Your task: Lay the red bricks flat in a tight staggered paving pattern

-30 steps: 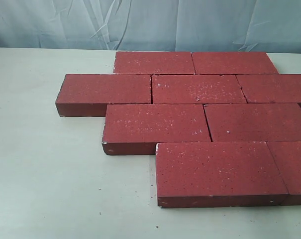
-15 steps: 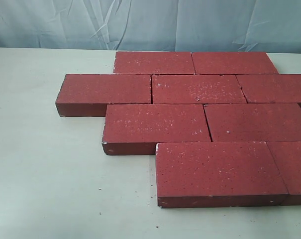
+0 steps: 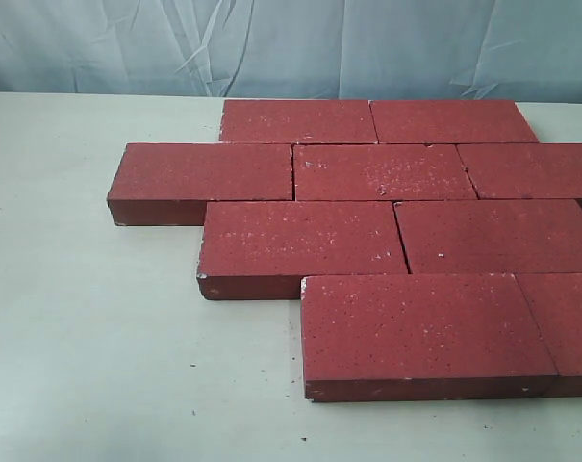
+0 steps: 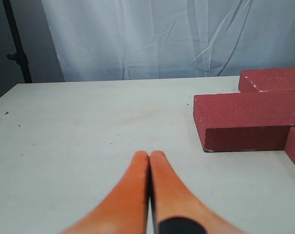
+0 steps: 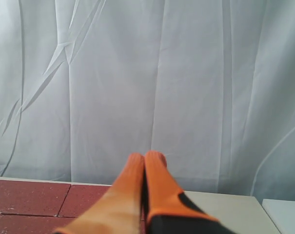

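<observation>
Several dark-red speckled bricks [image 3: 385, 172] lie flat on the pale table [image 3: 88, 327] in four staggered rows, edges touching. The nearest row's left brick [image 3: 420, 327] sits at the front right; the second row's left brick [image 3: 202, 173] juts furthest left. Neither gripper shows in the exterior view. In the left wrist view my left gripper [image 4: 149, 155] is shut, empty, over bare table, apart from the brick end [image 4: 245, 122]. In the right wrist view my right gripper [image 5: 146, 157] is shut, empty, raised above the bricks [image 5: 30, 197].
A white curtain [image 3: 291, 43] hangs behind the table. A dark stand pole [image 4: 18, 41] rises at the table's far corner in the left wrist view. Bare tabletop spreads left of and in front of the bricks.
</observation>
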Tool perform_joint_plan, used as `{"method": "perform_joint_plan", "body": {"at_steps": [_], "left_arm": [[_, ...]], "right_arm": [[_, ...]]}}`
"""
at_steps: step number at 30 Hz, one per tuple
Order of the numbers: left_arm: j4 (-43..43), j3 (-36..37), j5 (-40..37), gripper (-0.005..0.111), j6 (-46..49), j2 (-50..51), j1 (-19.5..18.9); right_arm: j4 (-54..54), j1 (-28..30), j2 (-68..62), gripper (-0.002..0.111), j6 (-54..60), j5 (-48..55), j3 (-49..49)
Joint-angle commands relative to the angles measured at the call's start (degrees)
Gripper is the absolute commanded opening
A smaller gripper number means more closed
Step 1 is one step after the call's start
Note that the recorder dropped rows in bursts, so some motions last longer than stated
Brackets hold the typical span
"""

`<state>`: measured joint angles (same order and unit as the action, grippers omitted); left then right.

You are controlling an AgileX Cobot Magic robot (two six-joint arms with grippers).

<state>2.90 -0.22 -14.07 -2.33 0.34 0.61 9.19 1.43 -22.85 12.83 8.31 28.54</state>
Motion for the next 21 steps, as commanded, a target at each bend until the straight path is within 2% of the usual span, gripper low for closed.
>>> {"method": "perform_joint_plan", "body": {"at_steps": [1,15,21], "left_arm": [[-0.5,0.2,0.8,0.000,-0.1,-0.3,-0.1],[-0.5,0.2,0.8,0.000,-0.1,-0.3,-0.1],[-0.4,0.2,0.8,0.000,-0.1,-0.3,-0.1]], "right_arm": [[0.1,0.1,0.3,-0.001,0.0,0.0,-0.2],[0.1,0.1,0.3,-0.001,0.0,0.0,-0.2],[-5.7,0.1,0.3,-0.001,0.6,0.0,-0.2]]}}
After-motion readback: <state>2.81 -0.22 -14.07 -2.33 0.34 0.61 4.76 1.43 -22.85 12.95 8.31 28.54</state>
